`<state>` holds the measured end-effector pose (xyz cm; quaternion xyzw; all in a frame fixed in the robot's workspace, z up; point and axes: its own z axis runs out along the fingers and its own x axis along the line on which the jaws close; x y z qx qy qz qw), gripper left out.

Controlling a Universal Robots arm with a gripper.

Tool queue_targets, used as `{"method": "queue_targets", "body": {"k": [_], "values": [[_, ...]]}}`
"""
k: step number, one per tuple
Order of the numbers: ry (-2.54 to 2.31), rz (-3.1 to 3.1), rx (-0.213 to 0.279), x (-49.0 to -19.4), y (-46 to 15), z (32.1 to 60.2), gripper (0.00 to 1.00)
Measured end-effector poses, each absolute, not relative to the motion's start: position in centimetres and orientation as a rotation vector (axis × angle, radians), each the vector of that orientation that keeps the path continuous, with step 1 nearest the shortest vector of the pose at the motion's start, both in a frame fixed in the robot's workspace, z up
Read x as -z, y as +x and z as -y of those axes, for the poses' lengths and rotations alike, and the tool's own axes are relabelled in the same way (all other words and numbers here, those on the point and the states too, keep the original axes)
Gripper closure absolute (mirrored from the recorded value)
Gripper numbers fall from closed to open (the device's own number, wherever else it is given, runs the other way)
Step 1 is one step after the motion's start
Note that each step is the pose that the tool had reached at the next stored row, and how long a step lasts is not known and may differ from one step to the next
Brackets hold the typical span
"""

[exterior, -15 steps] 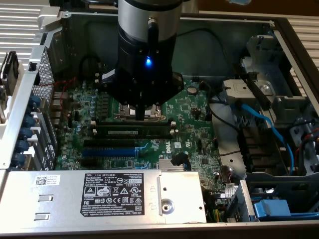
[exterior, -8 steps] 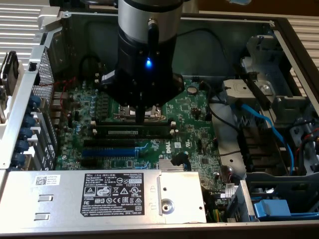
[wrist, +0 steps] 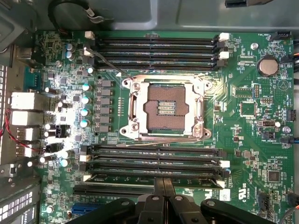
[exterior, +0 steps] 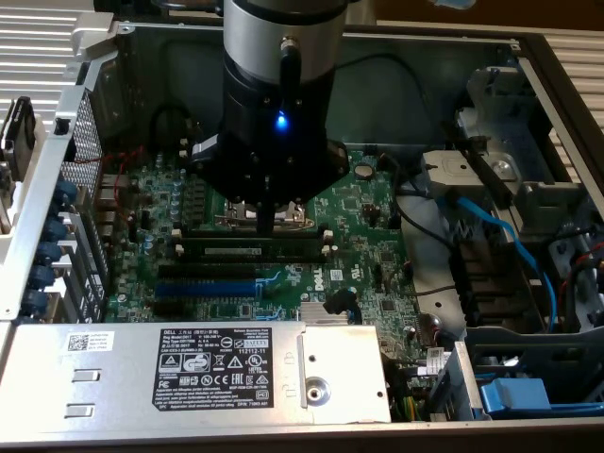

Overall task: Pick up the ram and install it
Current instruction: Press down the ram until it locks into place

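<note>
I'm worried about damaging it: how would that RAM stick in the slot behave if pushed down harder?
The ram is a thin flat board, so probably stiff along its length yet prone to snap if tilted. Standing on edge under the shut gripper, it might tip sideways. It looks light.

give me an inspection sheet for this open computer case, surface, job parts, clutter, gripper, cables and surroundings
Surface: green motherboard inside an open metal case; empty CPU socket at its middle.
Job's things: the ram, dark green with a pale label strip, lies along a black slot beside the socket, directly under the gripper.
Clutter: nothing seen.
Grippers: gripper shut, its fingers down at the ram's top edge.
Cables: blue cables and black cables on the exterior view's right; red wire by the rear ports.
Surroundings: labelled power supply at the case's near edge; drive bays at the exterior view's right.
</note>
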<state>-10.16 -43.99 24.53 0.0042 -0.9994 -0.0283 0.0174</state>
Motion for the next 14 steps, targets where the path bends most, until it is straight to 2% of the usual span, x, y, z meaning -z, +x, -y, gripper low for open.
{"method": "queue_targets", "body": {"k": [14], "values": [[0.013, 3.105, 0.088, -24.53, -9.60, 43.99, 0.90]]}}
